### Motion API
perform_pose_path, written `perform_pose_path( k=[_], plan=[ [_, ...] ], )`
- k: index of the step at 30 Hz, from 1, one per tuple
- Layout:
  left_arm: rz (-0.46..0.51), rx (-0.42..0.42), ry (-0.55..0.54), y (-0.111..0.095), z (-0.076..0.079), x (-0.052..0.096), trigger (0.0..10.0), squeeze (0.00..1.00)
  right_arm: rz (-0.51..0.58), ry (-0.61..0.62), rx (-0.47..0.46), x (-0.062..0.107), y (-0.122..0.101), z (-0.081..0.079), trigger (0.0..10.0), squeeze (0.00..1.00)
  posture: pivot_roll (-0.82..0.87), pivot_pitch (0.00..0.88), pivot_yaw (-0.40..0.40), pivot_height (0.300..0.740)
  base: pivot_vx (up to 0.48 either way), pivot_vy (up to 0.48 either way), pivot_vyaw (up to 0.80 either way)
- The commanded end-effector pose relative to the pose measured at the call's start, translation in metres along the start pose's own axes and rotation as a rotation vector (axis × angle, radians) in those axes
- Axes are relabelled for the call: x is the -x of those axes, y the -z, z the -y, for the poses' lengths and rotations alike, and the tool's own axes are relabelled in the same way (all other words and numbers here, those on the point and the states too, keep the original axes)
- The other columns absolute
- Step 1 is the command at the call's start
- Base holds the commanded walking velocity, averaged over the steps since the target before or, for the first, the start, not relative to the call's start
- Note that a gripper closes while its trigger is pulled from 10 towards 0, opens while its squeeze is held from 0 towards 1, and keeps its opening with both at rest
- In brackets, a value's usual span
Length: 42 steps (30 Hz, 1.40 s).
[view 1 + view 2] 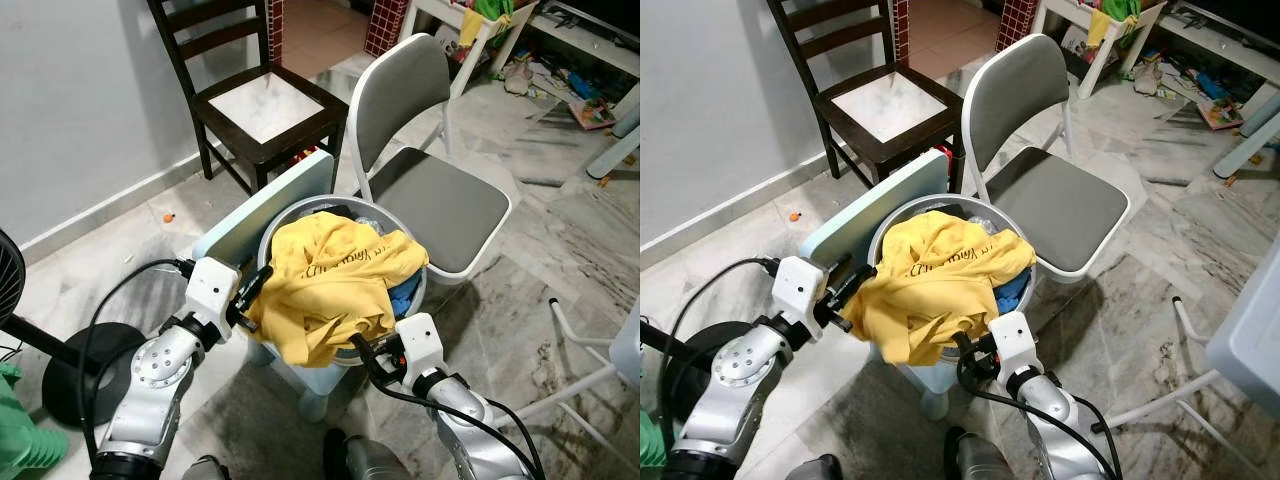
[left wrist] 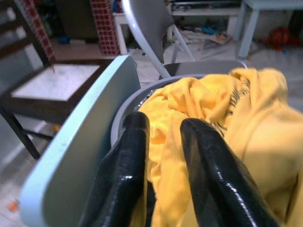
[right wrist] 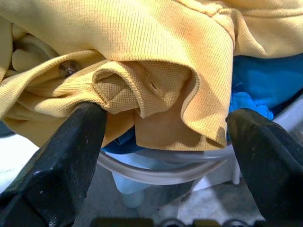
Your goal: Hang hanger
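A yellow shirt [image 1: 330, 280] lies heaped over a round grey basket [image 1: 300, 206] that stands on a pale blue stool [image 1: 270, 205]. A blue garment [image 3: 265, 75] lies under it in the basket. My left gripper [image 1: 252, 290] is at the shirt's left edge, and its fingers [image 2: 137, 142] are open with the yellow cloth between them. At the basket's near rim [image 3: 161, 170] my right gripper [image 3: 165, 113] is open wide, with the shirt's collar and a button just ahead of it, between the fingers.
A white chair with a grey seat [image 1: 440, 200] stands right behind the basket, and a dark wooden chair [image 1: 260, 105] behind-left by the wall. A black fan base [image 1: 70, 370] and cable lie on the floor to the left. White rack legs [image 1: 580, 350] stand to the right.
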State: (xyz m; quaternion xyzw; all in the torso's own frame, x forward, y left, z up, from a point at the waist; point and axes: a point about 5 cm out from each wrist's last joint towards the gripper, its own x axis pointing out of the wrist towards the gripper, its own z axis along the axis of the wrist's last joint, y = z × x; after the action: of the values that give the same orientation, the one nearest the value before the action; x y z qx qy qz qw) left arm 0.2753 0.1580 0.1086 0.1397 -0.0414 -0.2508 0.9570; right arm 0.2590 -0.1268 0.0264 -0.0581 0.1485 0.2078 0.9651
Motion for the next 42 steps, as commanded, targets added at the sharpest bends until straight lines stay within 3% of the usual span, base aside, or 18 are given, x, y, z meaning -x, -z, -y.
perform_pose_path(
  k=[1, 4, 7, 13, 19, 23, 33, 41, 42],
  plan=[
    [-0.002, -0.065, 0.02, 0.003, 0.005, 0.011, 10.0, 1.0, -0.02, 0.005, -0.004, 0.002, 0.006, 0.001, 10.0, 0.14, -0.07, 0.202, -0.084, 0.74, 0.0, 0.0, 0.0],
    [0.011, -0.153, 0.016, 0.004, 0.007, 0.021, 10.0, 1.0, -0.019, 0.003, -0.005, 0.001, 0.006, 0.0, 10.0, 0.14, -0.07, 0.202, -0.082, 0.74, 0.0, 0.0, 0.0],
    [0.02, -0.158, 0.016, 0.004, 0.01, 0.025, 10.0, 1.0, -0.019, 0.003, -0.006, 0.001, 0.006, 0.0, 10.0, 0.14, -0.07, 0.203, -0.082, 0.74, 0.0, 0.0, 0.0],
    [-0.002, -0.145, 0.14, 0.017, 0.048, 0.039, 10.0, 1.0, -0.025, 0.003, -0.005, 0.002, 0.007, 0.0, 10.0, 0.14, -0.07, 0.207, -0.081, 0.74, 0.0, 0.0, 0.0],
    [-0.053, -0.169, 0.17, 0.036, 0.063, 0.045, 10.0, 1.0, -0.025, 0.005, -0.003, 0.001, 0.008, 0.0, 10.0, 0.14, -0.08, 0.206, -0.082, 0.74, 0.0, 0.0, 0.0],
    [-0.124, -0.199, 0.183, 0.054, 0.065, 0.048, 10.0, 1.0, -0.026, 0.012, -0.002, 0.002, 0.007, 0.002, 10.0, 0.14, -0.09, 0.204, -0.084, 0.74, 0.0, 0.0, 0.0],
    [-0.182, -0.243, 0.208, 0.067, 0.062, 0.051, 10.0, 1.0, -0.025, 0.017, -0.004, 0.002, 0.008, 0.001, 10.0, 0.14, -0.09, 0.204, -0.078, 0.74, 0.0, 0.0, 0.0],
    [-0.197, -0.299, 0.201, 0.078, 0.06, 0.042, 10.0, 1.0, -0.021, 0.019, -0.006, 0.002, 0.007, 0.002, 10.0, 0.14, -0.1, 0.199, -0.08, 0.74, 0.0, 0.0, 0.0],
    [-0.192, -0.314, 0.192, 0.078, 0.058, 0.037, 10.0, 0.64, -0.022, 0.021, -0.004, 0.003, 0.007, 0.003, 10.0, 0.15, -0.1, 0.199, -0.083, 0.74, 0.0, 0.0, 0.0]
  ],
)
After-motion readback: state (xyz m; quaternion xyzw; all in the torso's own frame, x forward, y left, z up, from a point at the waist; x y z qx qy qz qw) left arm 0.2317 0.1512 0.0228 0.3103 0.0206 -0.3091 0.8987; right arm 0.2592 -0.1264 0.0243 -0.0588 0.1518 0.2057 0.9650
